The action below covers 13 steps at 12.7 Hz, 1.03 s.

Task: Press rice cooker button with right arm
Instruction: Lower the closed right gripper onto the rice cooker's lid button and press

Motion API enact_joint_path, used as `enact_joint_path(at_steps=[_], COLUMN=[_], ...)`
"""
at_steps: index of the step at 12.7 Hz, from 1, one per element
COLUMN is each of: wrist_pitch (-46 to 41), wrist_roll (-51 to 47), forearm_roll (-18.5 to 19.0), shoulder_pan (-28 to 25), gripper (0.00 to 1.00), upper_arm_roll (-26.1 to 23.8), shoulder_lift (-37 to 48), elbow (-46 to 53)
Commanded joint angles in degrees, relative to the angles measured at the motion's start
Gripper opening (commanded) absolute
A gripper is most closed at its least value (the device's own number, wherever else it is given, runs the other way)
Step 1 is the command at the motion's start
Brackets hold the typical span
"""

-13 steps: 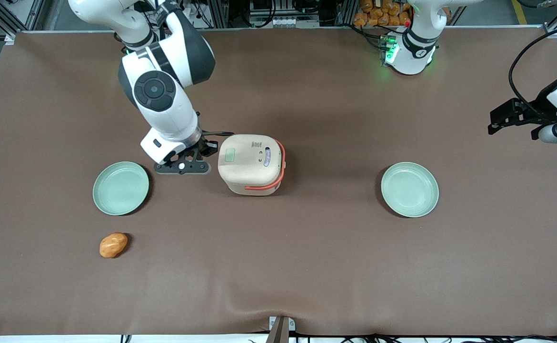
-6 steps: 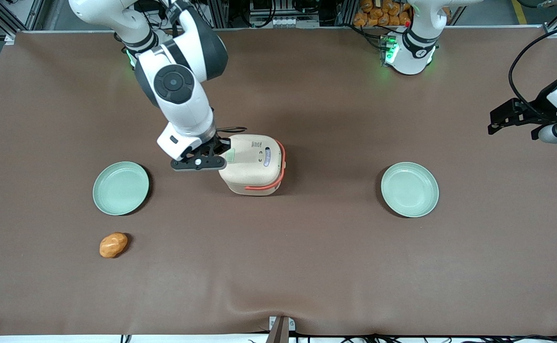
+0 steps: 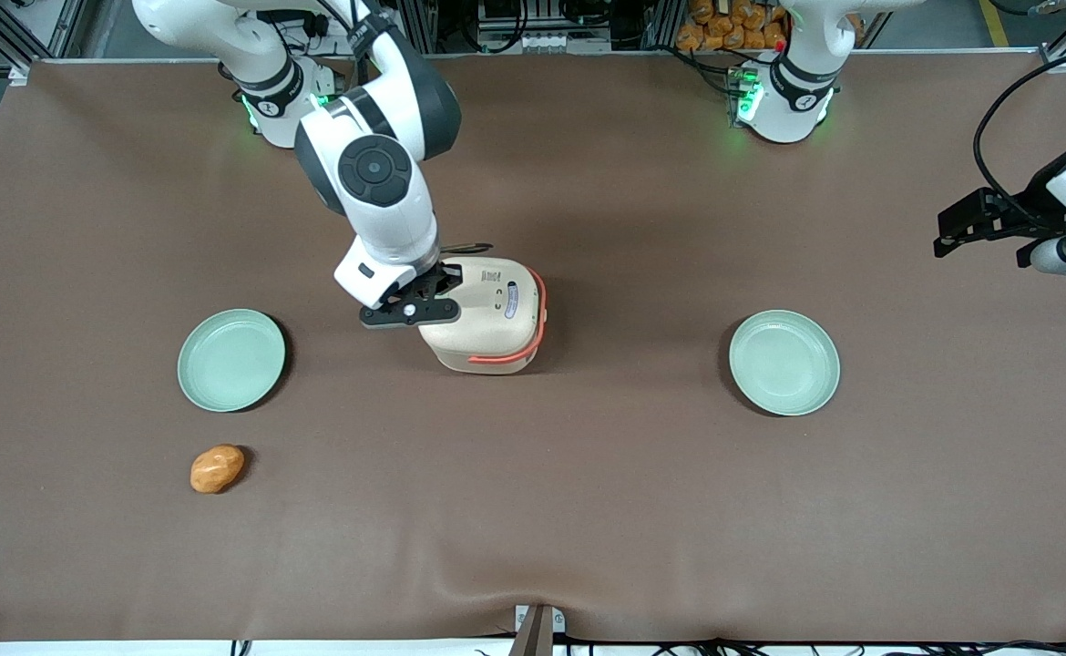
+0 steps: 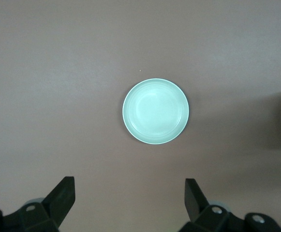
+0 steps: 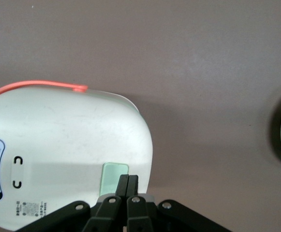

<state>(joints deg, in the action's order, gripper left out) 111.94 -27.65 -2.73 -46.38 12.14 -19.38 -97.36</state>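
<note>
end effector (image 5: pixel 127 180) clenched, tips over button (image 5: pixel 114 175) | cooker (image 3: pixel 487 314) lid down | press apparently not done; push down left

On my feed the right arm (image 3: pixel 378 196) is glossy white shells with dark grey bands at the joints. A round dark grey cap (image 3: pixel 374 170) with concentric rings faces the front camera. A green light (image 3: pixel 248 107) glows at its base ring. A thin black cable (image 3: pixel 469 247) loops out by the wrist. The gripper (image 5: pixel 127 179) is matt black and slim, with angular linkage arms and small silver screws (image 5: pixel 112 199). Its two narrow fingers (image 5: pixel 123 186) are pressed flat together. It sits above the rice cooker (image 3: pixel 487 319), at the edge of the button (image 5: pixel 115 171).
</note>
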Motion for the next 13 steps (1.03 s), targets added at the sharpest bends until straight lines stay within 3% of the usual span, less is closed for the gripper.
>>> enact_joint_path(at_steps=[1, 13], wrist_pitch=[0.47, 1.79], wrist_roll=[-0.91, -1.62], forearm_roll=[0.01, -0.08], shoulder_pan=[-1.08, -2.57], gripper=[0.00, 0.00], upper_arm_roll=[0.61, 0.61], shoulder_lift=[-0.48, -3.21], elbow=[-0.37, -0.37])
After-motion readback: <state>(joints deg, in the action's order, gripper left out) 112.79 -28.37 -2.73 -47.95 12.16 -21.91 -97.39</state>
